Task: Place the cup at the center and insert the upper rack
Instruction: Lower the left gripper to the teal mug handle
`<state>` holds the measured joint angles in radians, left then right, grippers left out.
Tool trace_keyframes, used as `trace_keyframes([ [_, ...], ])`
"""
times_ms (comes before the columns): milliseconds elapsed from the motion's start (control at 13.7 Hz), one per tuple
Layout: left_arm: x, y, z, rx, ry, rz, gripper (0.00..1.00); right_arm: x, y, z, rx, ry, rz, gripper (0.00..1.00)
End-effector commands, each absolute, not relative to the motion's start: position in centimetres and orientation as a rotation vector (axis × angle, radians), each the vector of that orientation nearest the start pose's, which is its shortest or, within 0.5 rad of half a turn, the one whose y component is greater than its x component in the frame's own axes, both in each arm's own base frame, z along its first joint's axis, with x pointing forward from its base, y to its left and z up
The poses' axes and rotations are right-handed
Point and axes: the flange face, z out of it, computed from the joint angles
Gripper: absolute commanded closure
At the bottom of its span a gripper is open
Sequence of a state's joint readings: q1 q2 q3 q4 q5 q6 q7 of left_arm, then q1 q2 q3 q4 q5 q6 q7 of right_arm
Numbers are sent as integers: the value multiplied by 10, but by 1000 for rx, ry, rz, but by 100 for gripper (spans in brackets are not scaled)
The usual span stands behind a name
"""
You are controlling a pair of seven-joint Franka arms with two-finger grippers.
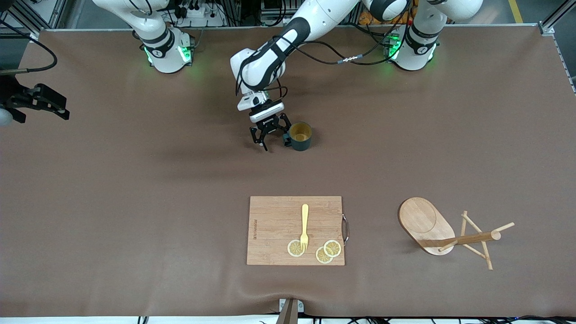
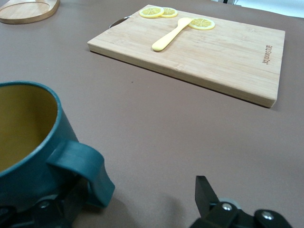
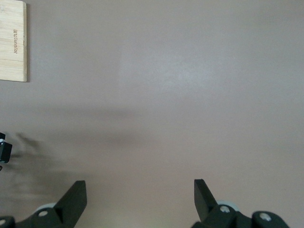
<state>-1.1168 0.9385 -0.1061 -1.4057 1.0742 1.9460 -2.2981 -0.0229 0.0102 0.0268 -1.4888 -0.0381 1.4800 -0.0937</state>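
Brown surface (image 1: 135, 180): left tool (image 1: 273, 138) open beside cup (image 1: 300, 136), gripping nothing; right tool (image 1: 38, 104) open, waiting over its end.

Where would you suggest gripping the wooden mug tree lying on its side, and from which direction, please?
The mug tree lies tipped over, its oval base flat beneath one end and the round post lying level just above the table. I would probably take the post from straight above, on the bare stretch over the base, jaws across it: it is slim and round, while the base looks too broad.
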Motion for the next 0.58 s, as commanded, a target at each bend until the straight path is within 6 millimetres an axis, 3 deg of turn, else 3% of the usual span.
trace_keyframes([
  [0, 308, -634, 134, -2598, -607, -1289, 0, 538, -1, 655, -3162, -159, 26, 0],
  [73, 308, -634, 134, -2598, -609, -1290, 1, 538, -2, 655, -3162, -157, 26, 0],
  [146, 308, -634, 134, -2598, -609, -1290, 25, 538, -2, 655, -3162, -157, 24, 0],
  [292, 308, -635, 134, -2600, -638, -1295, 81, 538, -2, 655, -3162, -157, 24, 0],
  [365, 309, -634, 134, -2600, -643, -1298, 100, 538, -3, 655, -3162, -154, 29, 0],
  [511, 309, -634, 134, -2601, -642, -1296, 100, 538, -3, 655, -3162, -152, 29, 0],
])
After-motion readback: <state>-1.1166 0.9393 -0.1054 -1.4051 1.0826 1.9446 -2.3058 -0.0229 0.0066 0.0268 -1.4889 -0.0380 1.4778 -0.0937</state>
